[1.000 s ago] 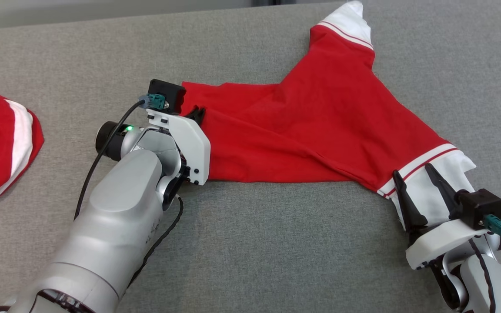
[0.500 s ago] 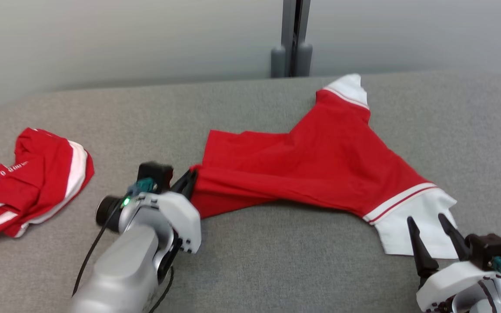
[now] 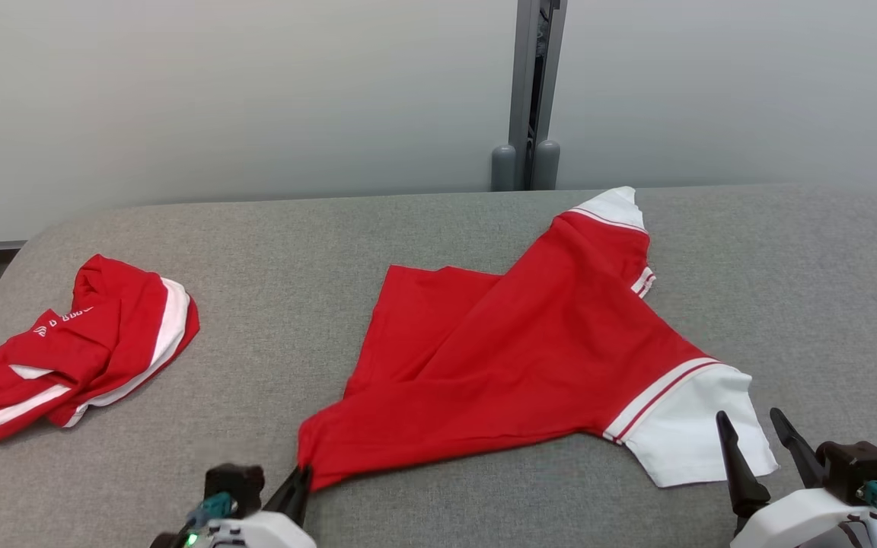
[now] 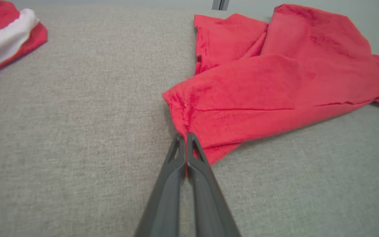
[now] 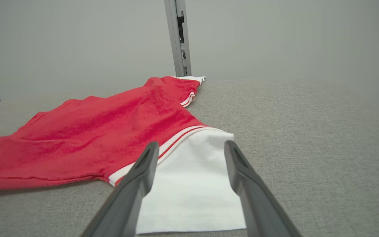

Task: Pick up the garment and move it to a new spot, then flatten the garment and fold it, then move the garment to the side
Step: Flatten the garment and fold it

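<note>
Two grippers near one shirt. We see red garment point(image 3: 530, 358) sprawled mid grey padded surface point(image 3: 423, 228), partly bunched, not flat. Left gripper point(image 4: 183, 140) pressed together, pinching hem corner. Right gripper point(image 5: 190, 144) spread wide, holding nothing, poised just by white sleeve point(image 5: 192, 177). We judge cloth light, limp, prone to dragging and wrinkling. Best holds, we think: thin edges, hem corners, sleeve cuff.

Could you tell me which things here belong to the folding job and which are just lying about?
In the job: the spread red shirt, its corner pinched by the shut left gripper; the open right gripper by its white sleeve.
Lying about: the crumpled red-and-white garment at left; the grey post.
</note>
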Robot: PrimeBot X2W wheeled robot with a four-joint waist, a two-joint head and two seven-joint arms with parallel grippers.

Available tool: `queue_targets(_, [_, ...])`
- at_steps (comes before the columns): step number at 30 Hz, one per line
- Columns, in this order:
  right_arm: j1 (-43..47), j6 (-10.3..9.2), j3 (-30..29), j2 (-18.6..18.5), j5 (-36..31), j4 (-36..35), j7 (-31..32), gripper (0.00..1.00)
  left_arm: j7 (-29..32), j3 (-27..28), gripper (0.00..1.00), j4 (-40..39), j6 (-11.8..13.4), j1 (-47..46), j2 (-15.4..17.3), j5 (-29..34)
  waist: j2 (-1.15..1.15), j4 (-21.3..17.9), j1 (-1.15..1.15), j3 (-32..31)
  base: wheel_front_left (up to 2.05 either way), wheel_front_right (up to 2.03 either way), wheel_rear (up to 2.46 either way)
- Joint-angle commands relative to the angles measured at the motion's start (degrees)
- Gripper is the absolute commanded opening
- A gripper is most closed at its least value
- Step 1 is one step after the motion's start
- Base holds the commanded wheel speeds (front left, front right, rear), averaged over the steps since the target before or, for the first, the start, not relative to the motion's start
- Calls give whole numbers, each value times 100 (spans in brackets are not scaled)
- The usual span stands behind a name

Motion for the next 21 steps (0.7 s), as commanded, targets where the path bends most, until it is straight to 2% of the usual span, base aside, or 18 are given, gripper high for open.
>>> queue_targets(1, [51,-2,-14,-9,7,-5,0,100,-27,106,0,-81,72,72,85,-3,0,0,0,3,0,0,0])
queue_targets(4, [76,-2,-29,14,-1,-33,0,100,-27,382,0,-316,221,369,151,108,0,-4,0,13,0,0,0])
queue_targets(5, [77,-2,-23,20,-7,-40,0,100,-27,475,18,-374,280,461,175,172,0,-13,0,17,0,0,0])
queue_targets(6, [73,-2,-20,27,-9,-47,0,100,-27,573,45,-445,329,548,178,217,0,-27,0,22,0,0,0])
queue_targets(7, [61,-2,-24,40,5,-58,0,100,-28,686,89,-543,381,603,187,287,0,-46,0,31,0,0,0])
queue_targets(8, [49,-2,-19,42,4,-72,0,100,-28,797,100,-646,423,649,200,373,0,-61,0,37,0,0,0])
queue_targets(15, [114,-2,-170,149,-206,-464,0,100,-28,1659,100,-1707,690,1047,137,1242,0,-152,0,87,0,0,0])
queue_targets(21, [188,-2,-331,277,-446,-945,0,100,-29,2285,100,-2484,626,1328,-103,1993,0,-184,0,116,0,0,0])
